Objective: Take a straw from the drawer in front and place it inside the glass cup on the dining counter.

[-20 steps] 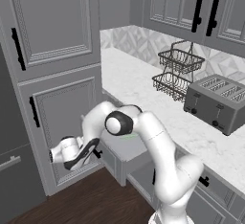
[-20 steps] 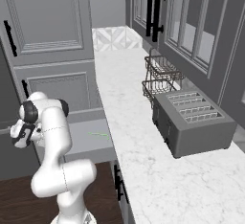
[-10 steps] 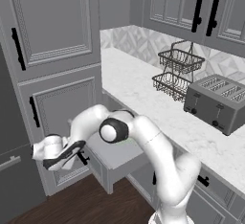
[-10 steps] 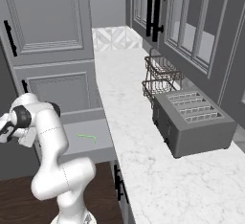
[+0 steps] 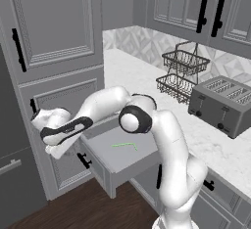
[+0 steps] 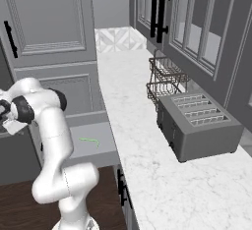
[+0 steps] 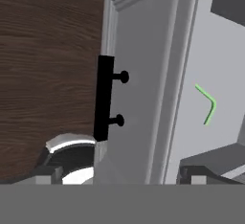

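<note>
The grey drawer (image 5: 105, 158) stands pulled out from under the worktop, and the light-green bendy straw (image 5: 125, 146) lies flat on its floor. The straw (image 6: 90, 141) also shows from the right base view. My gripper (image 5: 84, 124) hovers at the drawer's front left corner, open and holding nothing. In the hand view the fingers (image 7: 53, 171) stand wide apart. Just beyond them are the black bar handle (image 7: 104, 98) and the panelled drawer front (image 7: 139, 98), with the straw (image 7: 206, 104) inside. The glass cup and the dining counter are out of view.
A grey toaster (image 5: 223, 104) and a two-tier black wire basket (image 5: 179, 74) stand on the white marble worktop (image 6: 133, 126). Tall grey cabinet doors (image 5: 49, 22) rise to the left of the drawer. Dark wood floor (image 7: 48, 65) lies below the drawer front.
The drawer has slid further out as my arm drew back to the left. The straw now lies fully in sight.
</note>
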